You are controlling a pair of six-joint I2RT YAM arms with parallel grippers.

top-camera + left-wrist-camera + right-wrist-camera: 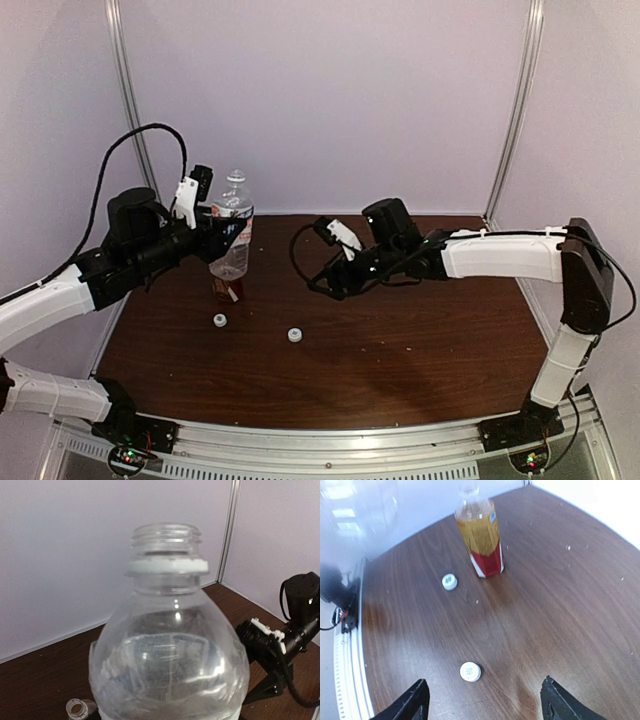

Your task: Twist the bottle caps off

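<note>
My left gripper (222,236) is shut on the clear bottle (234,225) with the white-and-blue label and holds it upright above the table. In the left wrist view the clear bottle (167,650) fills the frame, its threaded neck open above a white ring, and my fingers are hidden. The amber bottle (226,288) with the red label stands below it, also uncapped (481,535). Two white caps (220,320) (295,335) lie on the table. My right gripper (333,232) is open and empty, hovering above the nearer cap (470,671), with the other cap (449,582) beyond.
The dark wooden table (400,330) is closed in by pale walls at the back and both sides. The right arm (280,645) shows to the right of the clear bottle. A metal rail (330,445) runs along the near edge.
</note>
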